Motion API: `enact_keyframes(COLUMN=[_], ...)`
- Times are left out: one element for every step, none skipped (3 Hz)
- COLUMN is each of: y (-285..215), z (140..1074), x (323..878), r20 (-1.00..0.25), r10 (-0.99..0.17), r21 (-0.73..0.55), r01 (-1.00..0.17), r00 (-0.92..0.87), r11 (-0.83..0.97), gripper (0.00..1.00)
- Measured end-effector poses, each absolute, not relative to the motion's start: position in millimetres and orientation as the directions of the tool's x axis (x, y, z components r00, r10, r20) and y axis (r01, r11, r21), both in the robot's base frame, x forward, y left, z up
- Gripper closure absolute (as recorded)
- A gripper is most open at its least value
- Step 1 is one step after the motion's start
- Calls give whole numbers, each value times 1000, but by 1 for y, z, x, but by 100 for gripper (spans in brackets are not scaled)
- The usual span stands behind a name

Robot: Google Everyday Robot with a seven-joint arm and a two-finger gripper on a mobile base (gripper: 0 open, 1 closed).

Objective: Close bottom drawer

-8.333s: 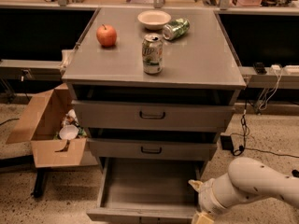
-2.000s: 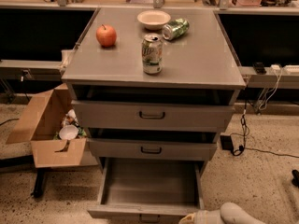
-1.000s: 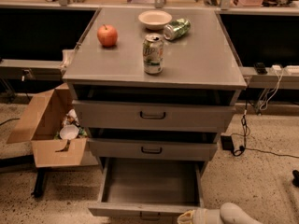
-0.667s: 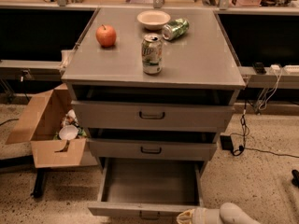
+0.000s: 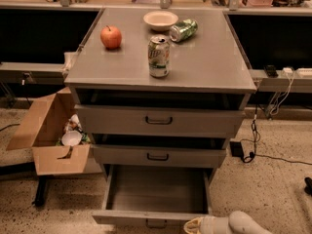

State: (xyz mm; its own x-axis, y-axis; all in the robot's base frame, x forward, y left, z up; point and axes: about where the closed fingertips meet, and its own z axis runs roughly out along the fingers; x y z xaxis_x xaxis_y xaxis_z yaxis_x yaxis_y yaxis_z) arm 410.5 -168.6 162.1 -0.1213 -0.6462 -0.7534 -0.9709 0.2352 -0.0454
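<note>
The grey cabinet's bottom drawer stands pulled far out, its wide shallow tray bare inside. Its slim front panel with a small dark handle lies at the bottom edge of the camera view. My gripper enters at the bottom right, its pale tip right at the right end of the drawer's front panel; the white arm trails to the right. The middle drawer and the top drawer stand slightly ajar above.
On the cabinet top stand a red apple, a white bowl, an upright soda can and a tipped green can. An open cardboard box sits on the floor at the left. Cables lie at the right.
The gripper sank from beside the drawer's right side to the bottom edge of the view, at the front panel's right end. In the last second almost nothing has moved.
</note>
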Motion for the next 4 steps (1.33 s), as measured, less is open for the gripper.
enact_keyframes(y=[-169,-169,-169,-169], z=[162,162,162,162], x=[410,410,410,410], r20=[-753,-753,-753,-754], r10=[-646,-646,-646,-646], r21=[-45,-45,-45,-45], r01=[-971,-971,-971,-971], r00=[-121,-121,-121,-121], r11=[235,235,235,235], gripper=[59,36,12,0])
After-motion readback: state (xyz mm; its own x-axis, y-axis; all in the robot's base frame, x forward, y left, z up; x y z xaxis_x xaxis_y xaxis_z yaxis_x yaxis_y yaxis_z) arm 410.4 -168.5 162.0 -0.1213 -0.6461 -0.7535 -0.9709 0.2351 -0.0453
